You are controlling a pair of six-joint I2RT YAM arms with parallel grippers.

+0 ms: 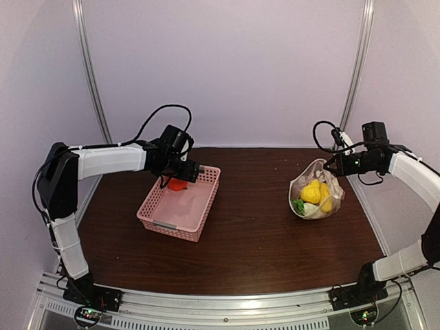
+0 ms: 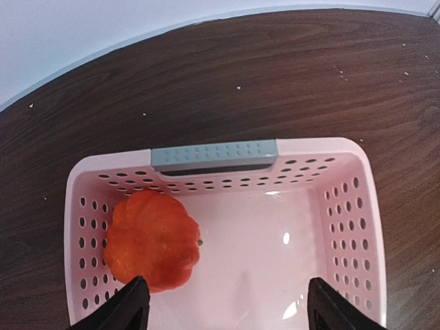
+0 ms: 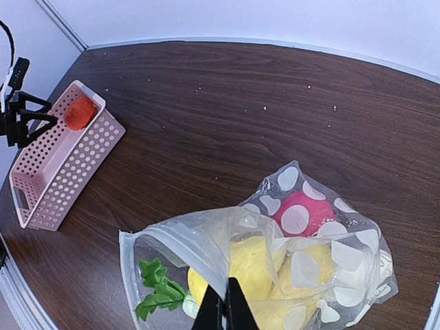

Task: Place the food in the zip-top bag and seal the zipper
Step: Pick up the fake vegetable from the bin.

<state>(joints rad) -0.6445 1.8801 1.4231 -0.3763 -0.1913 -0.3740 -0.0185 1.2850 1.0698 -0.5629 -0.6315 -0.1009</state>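
Left gripper (image 1: pixel 184 172) spread open over the pink basket (image 1: pixel 172 221); right gripper (image 1: pixel 331 163) pinching the zip-top bag (image 1: pixel 317 203).
Overhead, the bag stands at the right of the table (image 1: pixel 254 234), holding yellow and green food (image 1: pixel 313 192), well apart from the basket. Left wrist: both fingers (image 2: pixel 130 302) wide apart, empty, above an orange pumpkin toy (image 2: pixel 152 239) in the basket's corner. Right wrist: closed jaws clamp the bag's upper edge, possibly at the zipper (image 3: pixel 165 225).
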